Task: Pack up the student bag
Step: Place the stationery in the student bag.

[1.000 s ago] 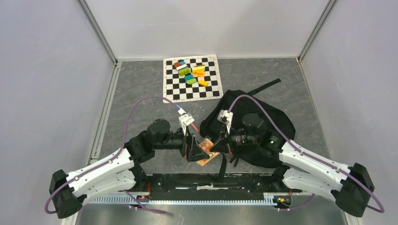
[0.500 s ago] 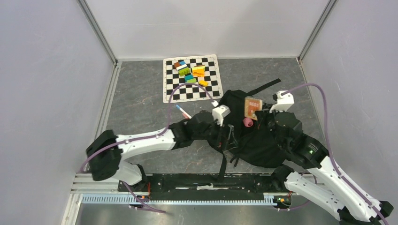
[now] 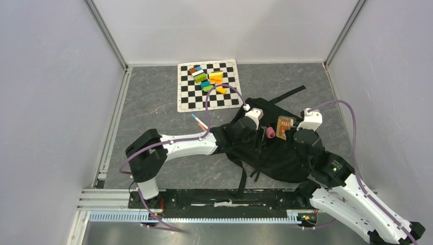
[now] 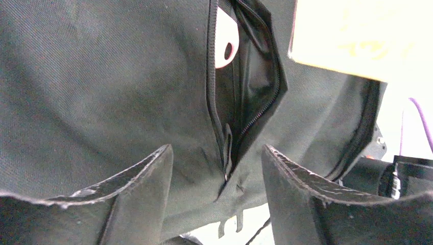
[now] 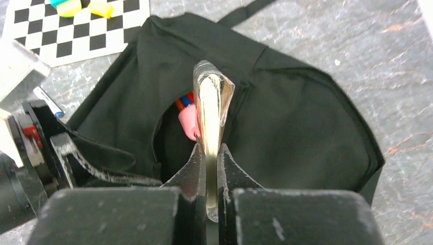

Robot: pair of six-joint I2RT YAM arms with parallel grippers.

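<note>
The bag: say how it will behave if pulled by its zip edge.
Probably floppy: the bag lies slumped and creased, so its cloth should fold rather than hold shape. Likely to drag, not tip, being broad and low. The zip edge gapes loosely between the left gripper's open fingers, so pulling may only lift that flap.

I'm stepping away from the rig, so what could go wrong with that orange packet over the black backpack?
One: the left fingers stand open around the zip edge of the soft black fabric backpack, not gripping it, so the narrow pocket mouth may sag shut. Two: the thin orange plastic-wrapped packet, pinched by the right fingers, could snag on the pink object already inside.
</note>
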